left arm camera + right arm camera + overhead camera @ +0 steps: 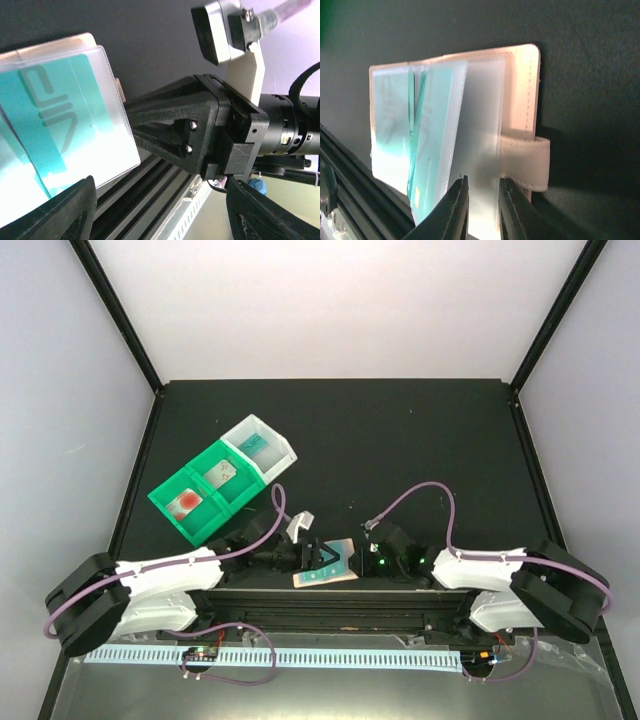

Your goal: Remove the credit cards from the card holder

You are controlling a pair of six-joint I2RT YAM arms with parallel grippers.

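A matte black tabletop (400, 440) fills the middle of the top view, boxed in by 3 walls: a white back wall (330, 300) and 2 pale lilac-grey side walls (50, 390). Black struts (117, 315) run down the corners. Along the near edge sit a black rail (320, 602) and a pale perforated strip (330, 658) on grey metal (110, 690). Light is soft and even.

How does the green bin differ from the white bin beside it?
The green bin is bigger, with two pockets showing; the white bin has one. The green bin holds a pale card and a red-blotched card; the white bin holds a teal card. Both sit slanted and touching on the table's left.
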